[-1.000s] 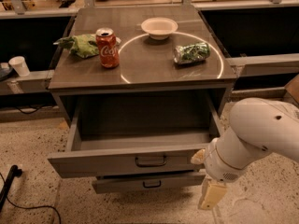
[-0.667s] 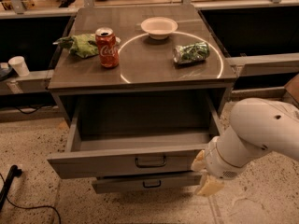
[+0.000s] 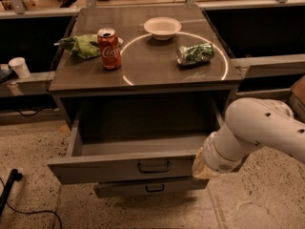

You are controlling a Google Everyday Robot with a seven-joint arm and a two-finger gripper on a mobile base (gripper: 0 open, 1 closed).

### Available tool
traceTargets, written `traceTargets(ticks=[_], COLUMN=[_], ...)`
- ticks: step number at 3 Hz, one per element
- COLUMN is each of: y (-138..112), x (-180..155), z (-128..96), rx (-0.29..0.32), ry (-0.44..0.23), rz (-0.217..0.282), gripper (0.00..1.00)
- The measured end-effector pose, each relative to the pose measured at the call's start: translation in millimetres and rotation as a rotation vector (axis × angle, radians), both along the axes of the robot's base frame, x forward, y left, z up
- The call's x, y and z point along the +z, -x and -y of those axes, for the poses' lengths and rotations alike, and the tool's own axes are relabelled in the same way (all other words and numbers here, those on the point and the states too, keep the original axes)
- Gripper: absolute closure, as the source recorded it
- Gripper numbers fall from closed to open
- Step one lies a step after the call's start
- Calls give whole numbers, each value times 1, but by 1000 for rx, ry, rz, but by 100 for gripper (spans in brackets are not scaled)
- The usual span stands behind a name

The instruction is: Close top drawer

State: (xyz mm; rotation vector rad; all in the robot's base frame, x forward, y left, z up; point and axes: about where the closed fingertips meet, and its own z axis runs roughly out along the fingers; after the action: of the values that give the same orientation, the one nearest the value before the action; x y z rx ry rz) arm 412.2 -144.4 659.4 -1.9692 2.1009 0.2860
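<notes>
The top drawer [image 3: 114, 169] is a wide grey box pulled far out of the cabinet, and its inside looks bare. A small black loop handle [image 3: 154, 166] sits at the centre of its flat front. My gripper [image 3: 204, 165], cream-coloured at the end of the white arm [image 3: 257, 130], is at the right end of the drawer's front panel, touching or nearly touching it. The arm comes in from the right.
A narrower lower drawer [image 3: 143, 188] sticks out slightly below. The cabinet top [image 3: 152, 68] holds a red cola can [image 3: 109, 48], a white bowl [image 3: 162, 27], a green bag [image 3: 83, 46] and a green can lying on its side. A white cup [image 3: 20, 67] stands at left and a black cable [image 3: 9, 190] lies on the floor.
My gripper has moved a short way to the right end of the top drawer's front. The drawer looks equally far open.
</notes>
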Motion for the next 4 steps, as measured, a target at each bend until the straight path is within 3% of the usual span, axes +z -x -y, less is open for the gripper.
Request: traceTargets(ticks=[1, 3, 4], y=[-15, -57, -87], x=[-6, -12, -14], z=[-3, -20, -32], rx=[-19, -59, -24], ry=[18, 50, 38], rz=[39, 119, 191], gripper=[100, 54, 23])
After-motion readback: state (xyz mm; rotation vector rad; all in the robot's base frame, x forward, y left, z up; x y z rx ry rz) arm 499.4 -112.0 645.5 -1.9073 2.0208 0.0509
